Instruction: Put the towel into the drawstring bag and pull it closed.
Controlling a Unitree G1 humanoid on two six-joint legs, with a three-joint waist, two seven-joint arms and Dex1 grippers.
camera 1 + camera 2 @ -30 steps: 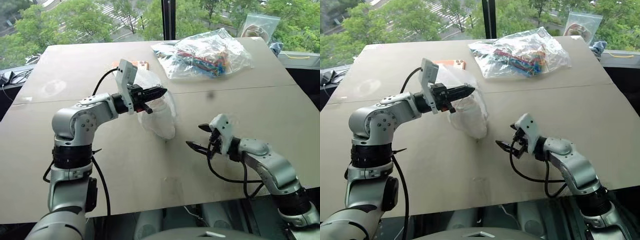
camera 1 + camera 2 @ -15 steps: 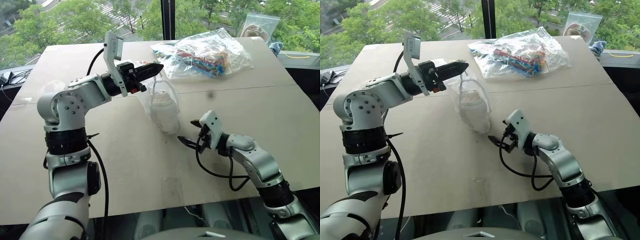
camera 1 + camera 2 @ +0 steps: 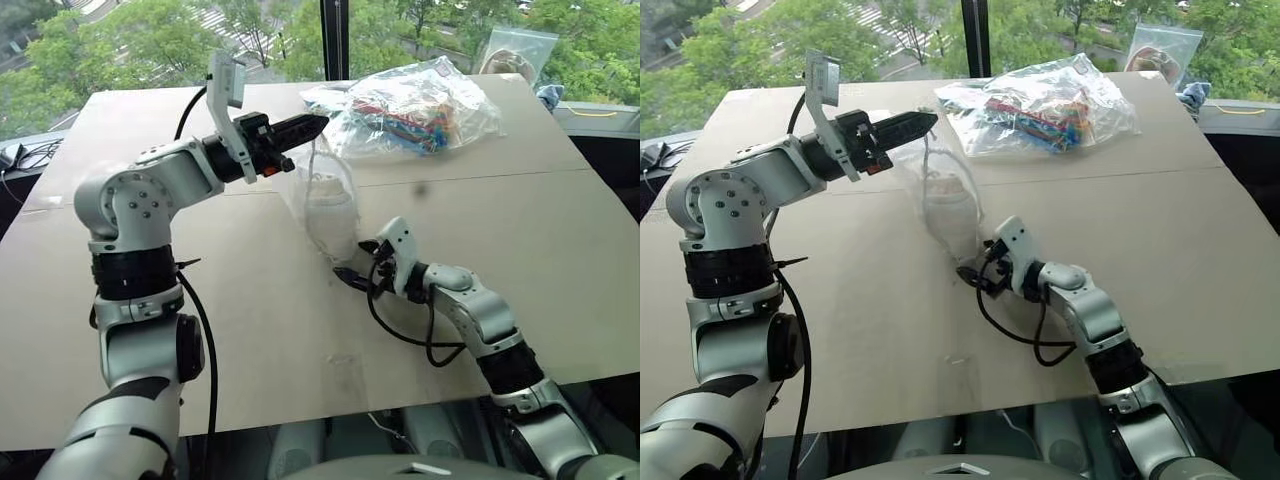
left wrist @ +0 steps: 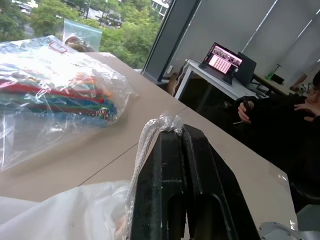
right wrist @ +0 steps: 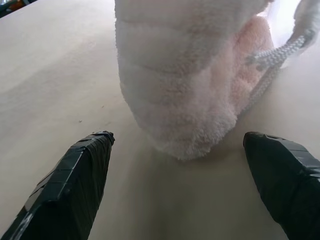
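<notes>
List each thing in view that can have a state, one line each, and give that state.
Drawstring bag: hanging by its cord, bottom at the table.
Towel: inside the bag.
Cord: pinched in the left tool.
Left tool: shut on the cord.
Right tool: open, beside the bag's bottom.

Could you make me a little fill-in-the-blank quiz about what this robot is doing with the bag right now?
1. The left gripper is shut on the bag's white ____.
2. The towel sits ____ the drawstring bag.
3. The right gripper has its fingers ____ near the bag's bottom.
4. The clear bag of colourful items lies on the ____.

Answers: cord; inside; open; table
</notes>
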